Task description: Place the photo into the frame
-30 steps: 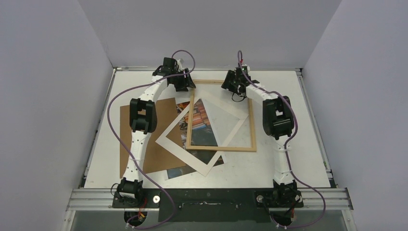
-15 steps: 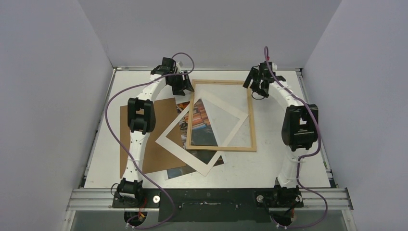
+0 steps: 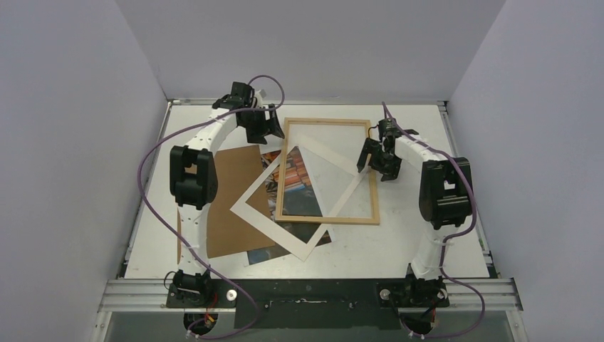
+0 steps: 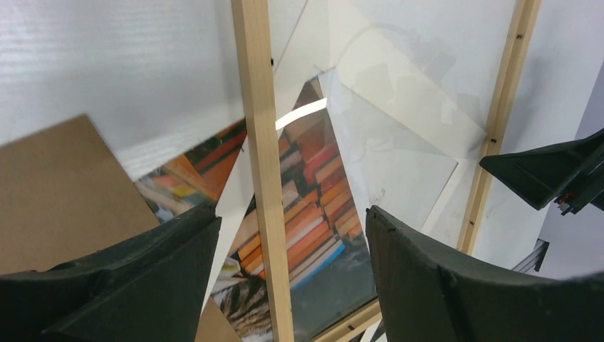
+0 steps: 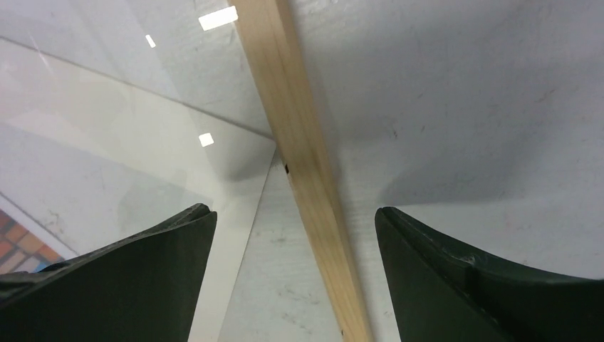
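Left edge first: the brown backing board [image 3: 231, 214] is lying flat, with 1 corner of the photo [image 3: 298, 187] sticking out at its near side. The left gripper [image 3: 265, 128] is backing leftward off the far-left corner of the frame [image 3: 327, 219]. Its jaws are spreading wider than 1 second ago and pinching nothing. In its wrist view the frame's left rail is running under the gap between the fingers.

Moving right, the photo is lying face up on the table, tilted. It is sitting under the white mat [image 3: 274, 228] and the frame, and only partly showing through the frame's opening. The frame is resting flat on top of both, square to the table.

The right gripper [image 3: 376, 160] is opening to take hold of the frame's right rail. It is swinging from the far-right corner down to the middle of the right rail, jaws wide apart astride the rail and gripping nothing.

We are reading this as a change of grip: the frame is set down and both arms are free. The photo is still not seated, and we are judging that the frame needs gripping by its side rails next.
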`<state>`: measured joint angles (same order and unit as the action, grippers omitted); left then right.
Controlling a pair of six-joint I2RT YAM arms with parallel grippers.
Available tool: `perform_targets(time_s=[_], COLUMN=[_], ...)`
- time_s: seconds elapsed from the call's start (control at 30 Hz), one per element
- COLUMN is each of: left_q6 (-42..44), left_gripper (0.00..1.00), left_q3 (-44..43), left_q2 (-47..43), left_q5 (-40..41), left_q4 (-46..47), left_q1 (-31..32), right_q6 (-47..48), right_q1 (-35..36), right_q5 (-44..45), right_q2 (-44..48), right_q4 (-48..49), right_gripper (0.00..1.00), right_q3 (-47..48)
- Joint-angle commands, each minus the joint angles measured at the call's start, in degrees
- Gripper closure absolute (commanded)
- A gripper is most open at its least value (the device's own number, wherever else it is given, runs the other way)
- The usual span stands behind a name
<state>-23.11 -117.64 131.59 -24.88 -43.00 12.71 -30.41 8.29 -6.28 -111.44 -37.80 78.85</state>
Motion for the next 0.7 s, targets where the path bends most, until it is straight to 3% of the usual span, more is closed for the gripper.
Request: perform_targets(time_s=[0.0, 0.17, 0.47, 0.67], left_q6=[-0.42, -1.62, -0.21, 1.02], left_gripper=[0.26, 0.27, 0.28, 0.34], left_q3=[6.82, 13.16, 13.88, 14.82], left_q2=[-5.31, -6.84, -4.92, -4.28], left_q5=[1.16, 0.71, 4.4, 3.21], left_q4=[2.6, 4.73, 2.15, 2.04], left_q1=[0.88, 2.09, 3.86, 4.98], right_q6=[0.85, 0.01, 0.4, 1.96], right_q1=[-0.2, -0.12, 0.59, 2.88], right_q5=[-5.13, -12.02, -14.4, -20.54], right_q2=[5.56, 6.72, 10.82, 15.87], right_q4=[-1.1, 0.01, 0.31, 3.35], right_gripper=[0.15, 0.16, 0.16, 0.28], right_q3=[-1.78, -5.32, -11.33, -17.51])
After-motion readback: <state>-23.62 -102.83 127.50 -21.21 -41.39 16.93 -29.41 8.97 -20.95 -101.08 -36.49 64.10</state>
